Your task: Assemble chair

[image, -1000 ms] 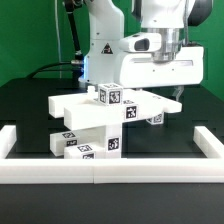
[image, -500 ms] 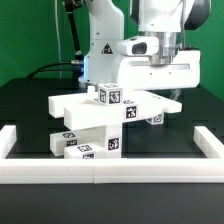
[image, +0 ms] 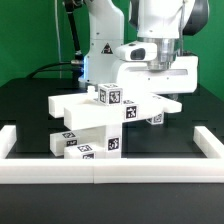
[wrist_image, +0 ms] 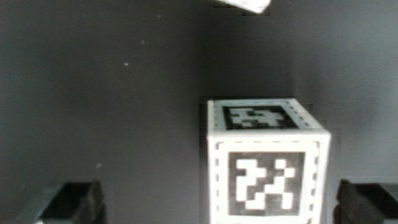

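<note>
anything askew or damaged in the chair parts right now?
Nothing looks broken or spilled. The chair parts sit joined as a partly assembled chair on the black table, bars crossing at angles. In the wrist view one tagged white block stands upright between the gripper fingers, apart from both.

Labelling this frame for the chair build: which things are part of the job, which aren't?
Job:
- chair parts, joined white tagged pieces
- tagged block, between the jaws in the wrist view
- gripper

Not part of it:
- border rail
- table
</note>
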`<state>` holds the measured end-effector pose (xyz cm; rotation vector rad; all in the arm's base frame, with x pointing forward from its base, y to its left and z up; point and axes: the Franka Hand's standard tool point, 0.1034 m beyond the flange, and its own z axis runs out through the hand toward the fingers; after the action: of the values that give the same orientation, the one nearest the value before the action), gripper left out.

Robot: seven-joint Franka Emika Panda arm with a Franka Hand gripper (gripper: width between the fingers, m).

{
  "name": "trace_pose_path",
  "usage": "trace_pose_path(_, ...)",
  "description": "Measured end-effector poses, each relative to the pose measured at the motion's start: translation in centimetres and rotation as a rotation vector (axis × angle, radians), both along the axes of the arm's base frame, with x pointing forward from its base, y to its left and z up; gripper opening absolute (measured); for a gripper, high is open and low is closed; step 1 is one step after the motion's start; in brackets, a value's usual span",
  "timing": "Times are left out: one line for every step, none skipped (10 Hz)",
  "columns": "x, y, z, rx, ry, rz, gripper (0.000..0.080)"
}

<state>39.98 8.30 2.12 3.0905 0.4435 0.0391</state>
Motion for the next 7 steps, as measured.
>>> trace_pose_path(0.00,0.00,0.00,0.000,0.000,0.000,0.0649)
trace_pose_path(-0.01,-0.02,-0.01,0.000,0.000,0.000,0.0649)
trace_pose_path(-0.08,-0.09,-0.10,-0.001,0.002,-0.001,0.0649)
trace_pose_path(-0.12,-0.09,-0.16,-0.002,0.004,-0.001,0.0649)
trace_pose_path(-0.15,0.04,-0.21,-0.002,0.004,-0.004,0.0649)
trace_pose_path(-0.16,0.22,-0.24,-0.002,0.005,-0.007,0.0649)
trace_pose_path(-0.13,0.37,-0.22,-0.001,0.004,-0.008,0.0649)
